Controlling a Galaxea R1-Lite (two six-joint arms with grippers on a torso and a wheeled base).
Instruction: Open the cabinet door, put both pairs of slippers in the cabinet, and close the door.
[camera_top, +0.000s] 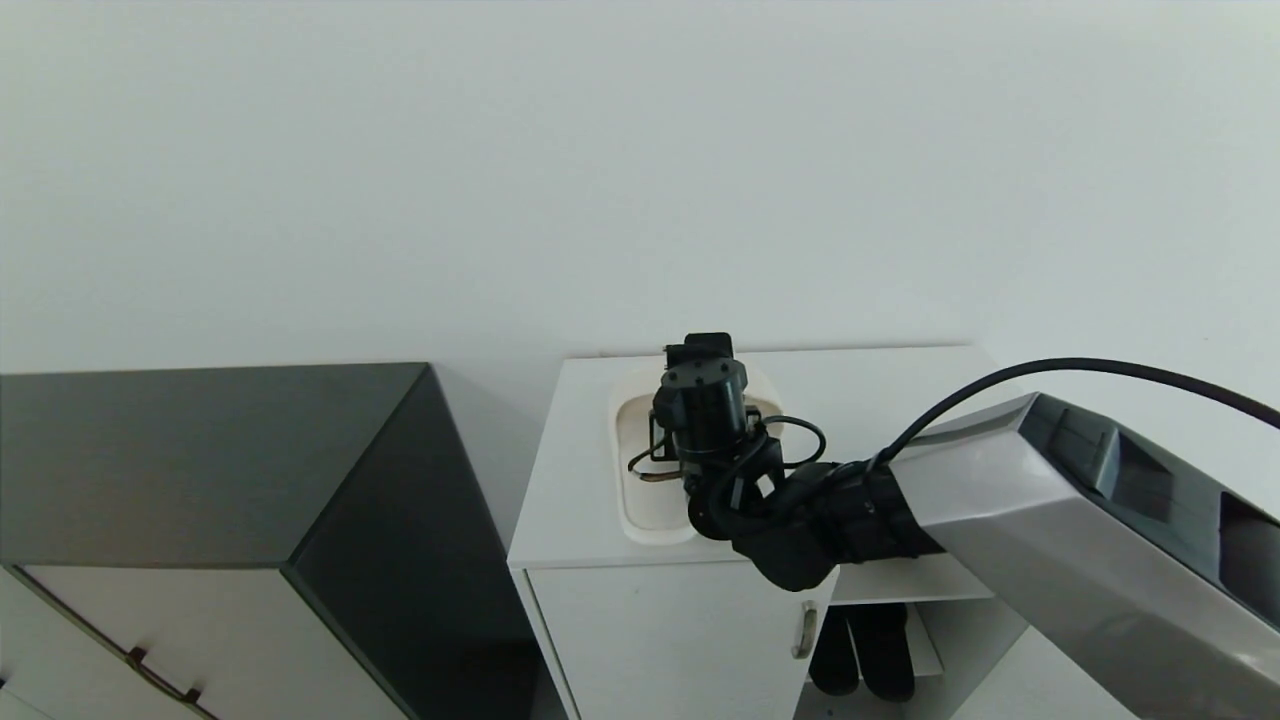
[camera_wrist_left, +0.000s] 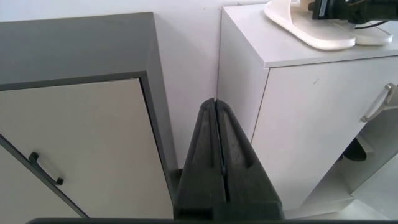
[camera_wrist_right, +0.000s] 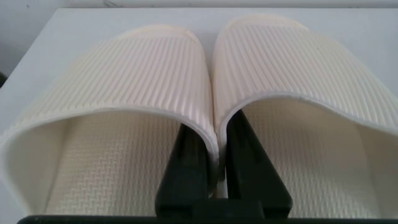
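Observation:
A pair of cream slippers (camera_wrist_right: 124, 81) lies side by side on top of the white cabinet (camera_top: 880, 390), toes toward the wall. My right gripper (camera_wrist_right: 213, 127) has one finger inside each slipper and is shut on their two touching inner walls. From the head view the right wrist (camera_top: 705, 400) covers most of the cream pair (camera_top: 645, 500). A black pair of slippers (camera_top: 865, 650) lies inside the cabinet's open right half. My left gripper (camera_wrist_left: 217, 143) is shut with nothing in it, low in front of the gap between the two cabinets.
The white cabinet's left door (camera_top: 680, 640) is closed, its metal handle (camera_top: 803, 630) at the inner edge. A dark grey cabinet (camera_top: 200, 450) with pale drawer fronts and a black handle (camera_wrist_left: 46, 169) stands to the left. A bare white wall rises behind.

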